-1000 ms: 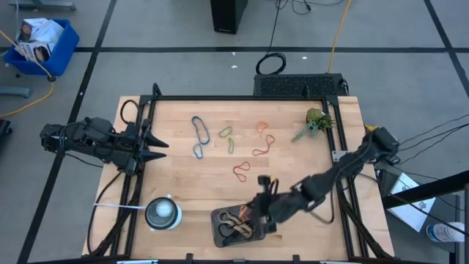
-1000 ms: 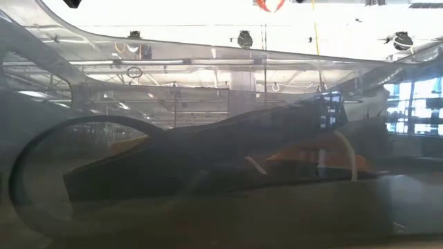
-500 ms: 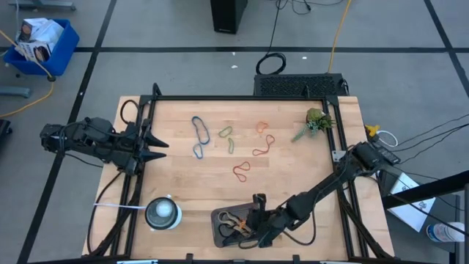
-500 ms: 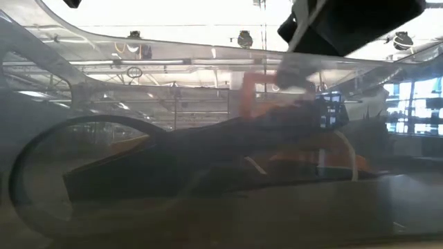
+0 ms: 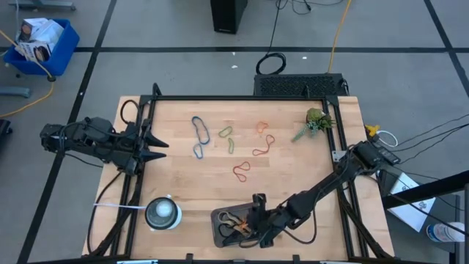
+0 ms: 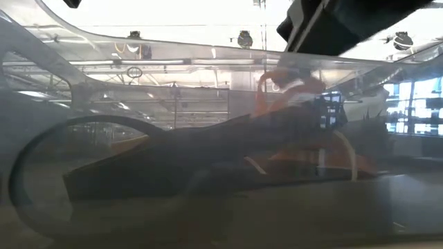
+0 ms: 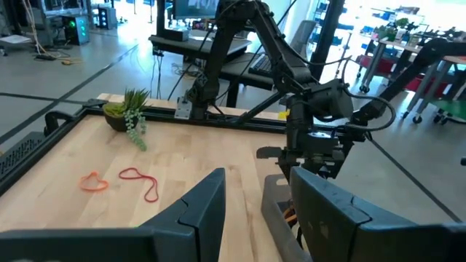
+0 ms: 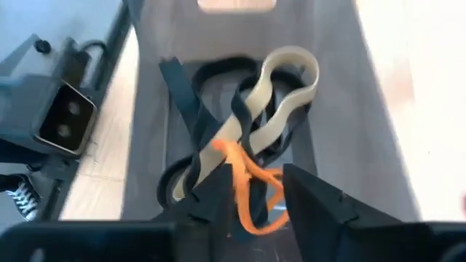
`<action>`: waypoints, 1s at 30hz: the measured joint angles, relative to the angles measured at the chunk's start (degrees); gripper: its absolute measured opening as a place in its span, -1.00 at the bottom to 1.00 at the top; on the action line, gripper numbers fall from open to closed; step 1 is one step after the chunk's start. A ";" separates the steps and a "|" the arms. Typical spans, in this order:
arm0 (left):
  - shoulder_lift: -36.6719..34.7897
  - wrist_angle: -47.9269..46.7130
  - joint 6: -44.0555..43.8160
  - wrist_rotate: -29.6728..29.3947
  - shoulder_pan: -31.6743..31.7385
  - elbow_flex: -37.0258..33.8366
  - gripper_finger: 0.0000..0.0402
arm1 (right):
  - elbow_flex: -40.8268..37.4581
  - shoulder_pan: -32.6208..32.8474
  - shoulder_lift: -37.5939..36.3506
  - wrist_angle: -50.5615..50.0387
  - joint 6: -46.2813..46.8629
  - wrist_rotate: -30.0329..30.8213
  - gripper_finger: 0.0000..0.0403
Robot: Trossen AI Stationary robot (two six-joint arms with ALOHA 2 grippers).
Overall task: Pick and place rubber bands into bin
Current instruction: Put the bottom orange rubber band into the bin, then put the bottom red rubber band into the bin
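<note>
1. The right pincer (image 5: 253,220) is seen lowered over the bin (image 5: 220,233) at the near edge of the worktop (image 5: 293,172), with an orange rubber band (image 8: 251,193) released from its opening fingers onto the tan band (image 8: 280,80) and black bands (image 8: 218,73) already heaped inside.
2. The bin's long axis is shown running straight ahead of that pincer in the right wrist view, so the drop is judged to lie directly below.
3. The left pincer (image 5: 157,149) is held parted at the worktop's left edge, well away from the bin.
4. Loose rubber bands (image 5: 198,136) remain spread across the middle of the worktop, some visible in the left wrist view as well as from above; the released band is made plain only by the right wrist view.
</note>
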 joint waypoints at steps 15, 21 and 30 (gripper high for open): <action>0.01 -0.01 -1.66 0.01 0.00 0.00 -0.20 | -0.01 -7.55 -17.52 -6.62 -8.46 -0.19 -0.23; 0.02 0.12 -2.34 0.02 0.00 0.00 -0.20 | -0.02 -14.74 -20.91 -8.88 -9.75 -3.44 -0.23; 0.00 0.33 -4.61 0.03 0.02 0.00 -0.20 | -0.05 -24.49 -20.29 -8.45 -17.97 -8.77 -0.23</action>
